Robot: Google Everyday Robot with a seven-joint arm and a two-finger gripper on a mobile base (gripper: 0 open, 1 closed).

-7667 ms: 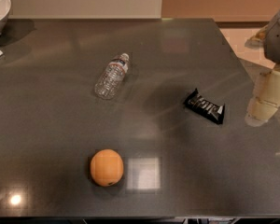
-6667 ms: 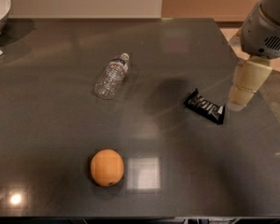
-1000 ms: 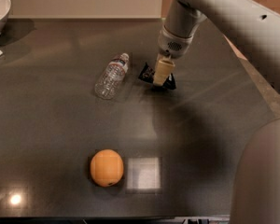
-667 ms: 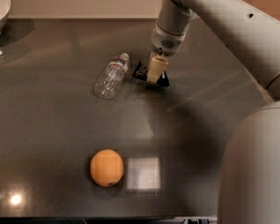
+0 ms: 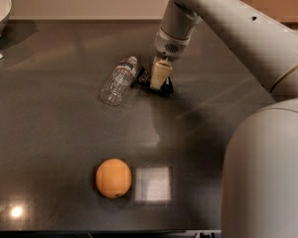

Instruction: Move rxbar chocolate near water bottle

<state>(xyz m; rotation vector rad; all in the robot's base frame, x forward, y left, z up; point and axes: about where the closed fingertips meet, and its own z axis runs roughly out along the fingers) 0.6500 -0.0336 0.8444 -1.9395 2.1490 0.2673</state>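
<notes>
The rxbar chocolate [image 5: 167, 87] sits just beside the water bottle [image 5: 119, 80], on the side of its cap and neck, so the move looks all but finished. What seems left is letting go and lifting clear. The pincer [image 5: 159, 76] is down over the middle of the bar and is opening to let it go. The bar lies flat on or just above the desk [image 5: 64, 123]. Its long axis is slanted, with one crimped end pointing at the bottle's neck and the other pointing away. The bottle lies on its side.
</notes>
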